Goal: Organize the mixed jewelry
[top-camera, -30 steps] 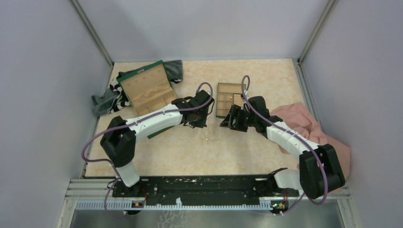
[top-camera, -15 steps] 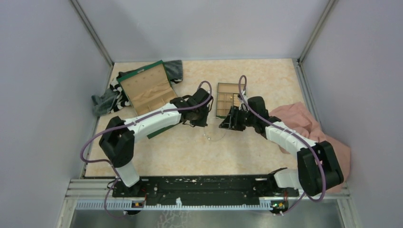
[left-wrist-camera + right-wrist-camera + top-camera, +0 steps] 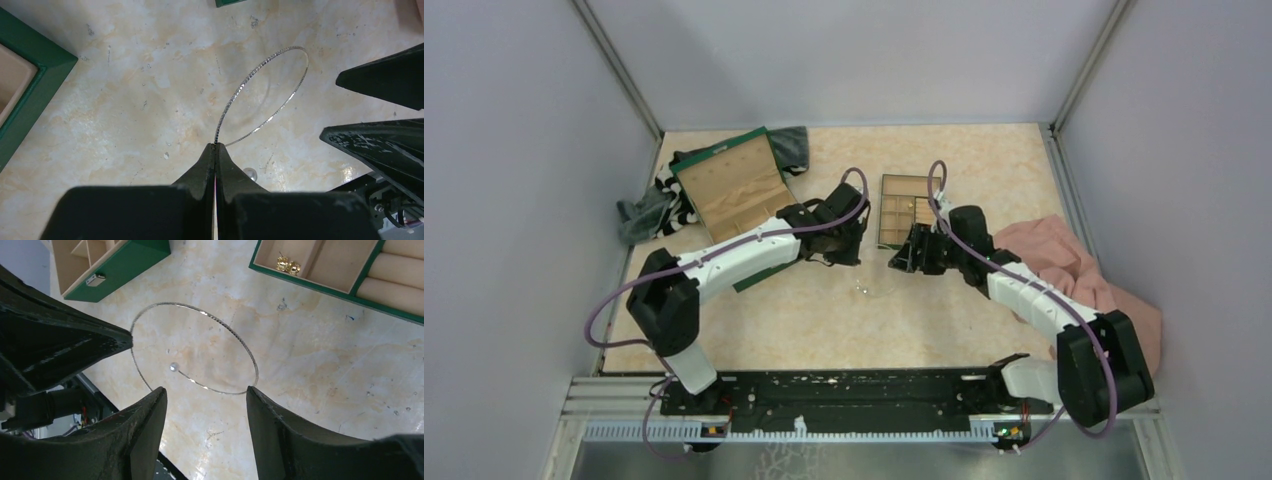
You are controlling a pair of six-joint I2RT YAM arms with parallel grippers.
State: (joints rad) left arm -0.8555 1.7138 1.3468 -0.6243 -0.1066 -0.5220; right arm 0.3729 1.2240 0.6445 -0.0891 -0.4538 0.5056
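The thin silvery wire hoop (image 3: 235, 95) hangs just above the table, pinched at one edge by my left gripper (image 3: 216, 146), which is shut on it. In the right wrist view the hoop (image 3: 170, 303) lies ahead of my right gripper (image 3: 204, 390), which is open and empty with its jaws just short of the hoop's near edge. From above, the left gripper (image 3: 848, 256) and right gripper (image 3: 900, 262) face each other over the hoop (image 3: 876, 290). Gold earrings (image 3: 287, 263) sit in a compartment of the green tray (image 3: 300, 287). A tiny silvery bead (image 3: 173, 366) is at the end of the hoop's wire.
The small compartment tray (image 3: 904, 212) sits just behind the grippers. The open green box (image 3: 734, 190) stands at the back left, with striped and grey cloths (image 3: 654, 210) behind it. A pink cloth (image 3: 1064, 262) lies at the right.
The left gripper has kept its hold on the hoop. Both grippers have shifted only slightly, with the right wrist turning a little.
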